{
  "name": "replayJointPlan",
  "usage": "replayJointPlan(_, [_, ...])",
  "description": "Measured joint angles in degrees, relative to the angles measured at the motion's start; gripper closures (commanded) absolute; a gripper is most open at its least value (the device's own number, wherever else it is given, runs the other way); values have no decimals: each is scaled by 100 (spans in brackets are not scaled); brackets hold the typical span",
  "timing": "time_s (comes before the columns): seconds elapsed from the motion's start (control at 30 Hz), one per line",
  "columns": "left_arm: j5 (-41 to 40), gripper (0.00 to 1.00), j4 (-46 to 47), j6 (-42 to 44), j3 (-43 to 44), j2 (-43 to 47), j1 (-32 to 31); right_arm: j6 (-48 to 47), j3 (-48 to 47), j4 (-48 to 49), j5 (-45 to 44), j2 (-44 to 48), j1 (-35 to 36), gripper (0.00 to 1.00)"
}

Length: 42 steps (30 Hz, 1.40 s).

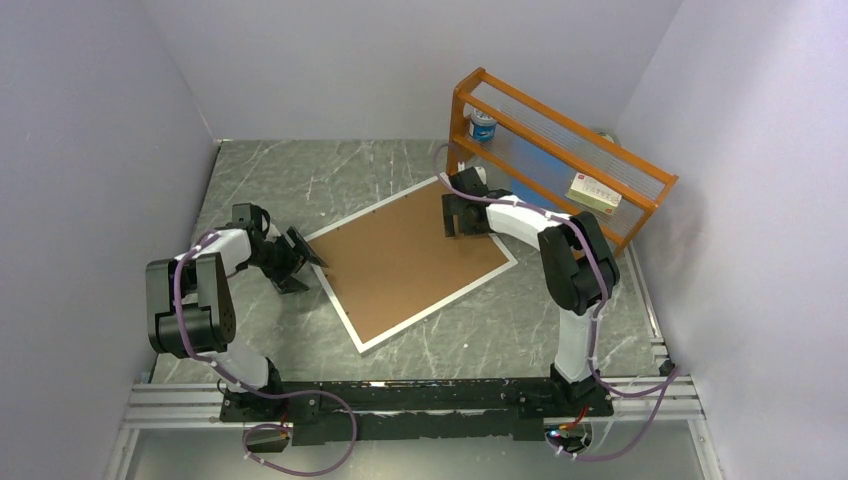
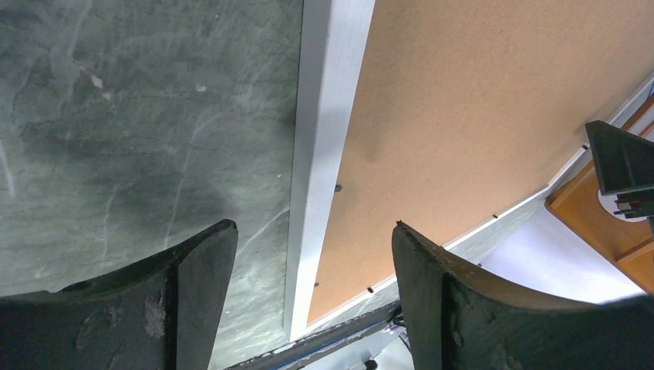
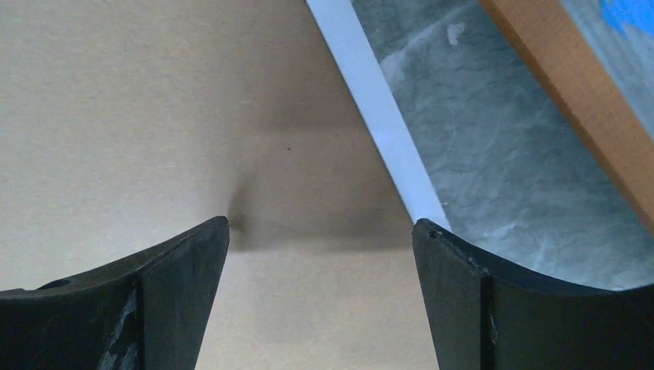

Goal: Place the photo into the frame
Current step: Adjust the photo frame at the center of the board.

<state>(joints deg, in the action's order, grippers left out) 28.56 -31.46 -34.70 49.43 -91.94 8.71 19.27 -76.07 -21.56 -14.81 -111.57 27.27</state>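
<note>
Tabletop [image 1: 300,180]: grey, marbled.

The frame [image 1: 336,297] lies flat at mid-tabletop, turned so its corners point toward the arms and the back wall. A brown backing board [image 1: 405,260] fills its centre, with the white border showing on all sides.

Left end effector [image 1: 290,262]: at the frame's left corner. In the wrist view the left end effector [image 2: 312,224] has its jaws standing apart with nothing between them. They straddle the frame's border [image 2: 324,116], one finger over bare tabletop [image 2: 116,116] and the other over the board [image 2: 478,116]. Contact cannot be determined.

Right end effector [image 1: 465,215]: over the board near the frame's far corner. In the wrist view the right end effector [image 3: 321,222] has its jaws apart and gripping nothing. The board [image 3: 154,116] lies beneath, and the border [image 3: 378,108] runs just beside the right finger.

An orange wooden rack [image 1: 580,128] stands behind the frame at the far right, holding a small tin [image 1: 483,127] and a box [image 1: 595,190].
</note>
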Motion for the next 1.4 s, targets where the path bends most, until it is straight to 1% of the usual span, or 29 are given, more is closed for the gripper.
replayJointPlan(0.17, [-9, 21, 37, -2, -31, 2, 0, -201, 0, 15, -343, -83, 17, 4])
replayJointPlan(0.4, [-20, 21, 39, -2, -44, 2, 0, -284, 83, 238, -326, -81, -118, 1])
replayJointPlan(0.53, [-22, 20, 39, -2, -44, 2, 0, -299, 162, 365, 125, -81, -306, 1])
replayJointPlan(0.73, [-13, 20, 55, -9, -44, 0, 0, -236, 511, 807, 1060, 20, -702, 1])
replayJointPlan(0.9, [33, 21, 94, -92, 7, -146, 0, -363, 643, 922, 1410, 109, -769, 4])
replayJointPlan(1.1, [361, 23, 243, -245, 444, -678, 0, -155, 1226, 1075, 2131, 568, -833, 6])
replayJointPlan(1.17, [378, 23, 179, -260, 728, -907, 42, -83, 1419, 1067, 2166, 730, -787, 6])
replayJointPlan(1.27, [341, 23, 319, -251, 1056, -1132, 133, 63, 1742, 1080, 2203, 999, -647, 6])
replayJointPlan(1.4, [162, 23, 476, -140, 1526, -1443, 223, 271, 2166, 1086, 2194, 1368, -245, 6])
